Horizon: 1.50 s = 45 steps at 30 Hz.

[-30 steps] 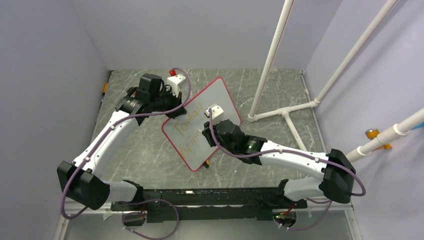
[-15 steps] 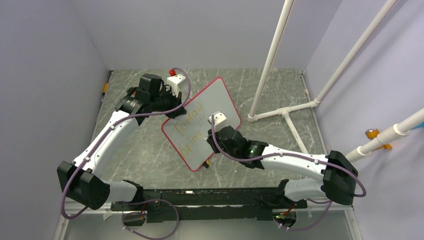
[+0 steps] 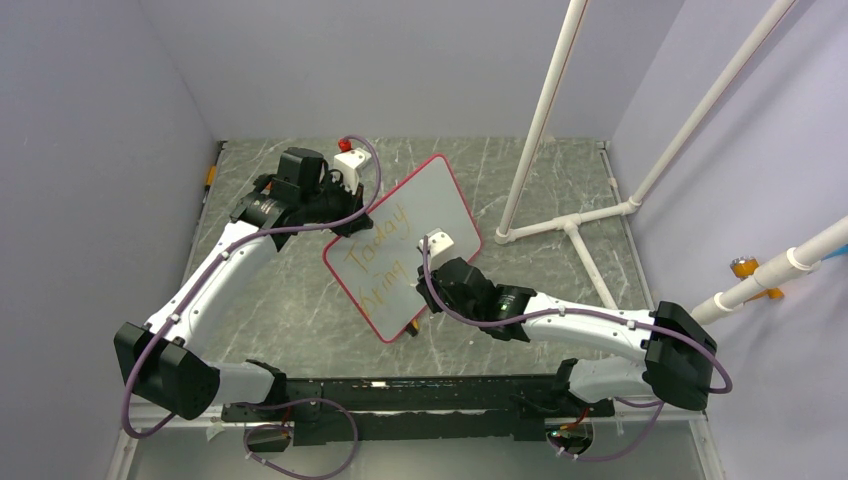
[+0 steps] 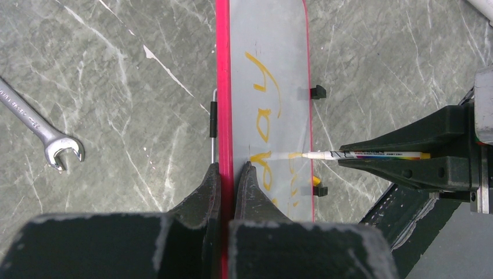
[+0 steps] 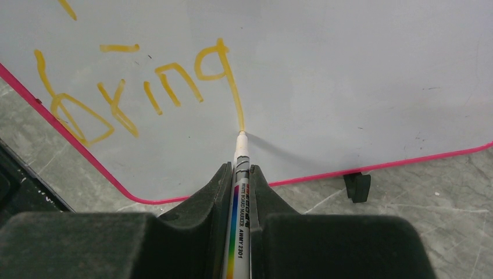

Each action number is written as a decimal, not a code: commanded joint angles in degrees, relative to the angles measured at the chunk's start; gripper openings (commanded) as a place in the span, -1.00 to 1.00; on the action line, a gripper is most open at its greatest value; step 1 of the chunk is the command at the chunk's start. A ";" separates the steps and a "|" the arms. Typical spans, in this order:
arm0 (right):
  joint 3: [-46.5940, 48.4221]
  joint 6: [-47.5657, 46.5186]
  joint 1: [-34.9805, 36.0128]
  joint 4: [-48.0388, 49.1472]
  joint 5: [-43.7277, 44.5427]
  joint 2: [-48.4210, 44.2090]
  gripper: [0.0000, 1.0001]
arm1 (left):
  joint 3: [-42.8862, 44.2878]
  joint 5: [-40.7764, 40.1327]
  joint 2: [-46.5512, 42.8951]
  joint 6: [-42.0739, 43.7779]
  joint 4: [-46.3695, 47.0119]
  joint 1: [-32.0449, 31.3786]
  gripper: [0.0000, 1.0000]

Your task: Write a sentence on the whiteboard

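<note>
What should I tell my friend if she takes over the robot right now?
Left tool: shut on the whiteboard at its red edge, holding it.
Right tool: shut on the marker, tip touching the board at the end of the g's tail.
Done: the sentence reads "Today bring" so far, in two lines.
Left: probably the rest of the words, continuing on the second line.

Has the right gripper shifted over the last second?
Yes. The right gripper has drawn toward the arm bases, down the whiteboard, which has not shifted.
</note>
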 commanded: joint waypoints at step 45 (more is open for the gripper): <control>0.65 -4.35 -7.77 -0.32 -4.75 -18.59 -1.00 | 1.21 -10.90 2.70 3.66 -4.11 -4.68 -1.00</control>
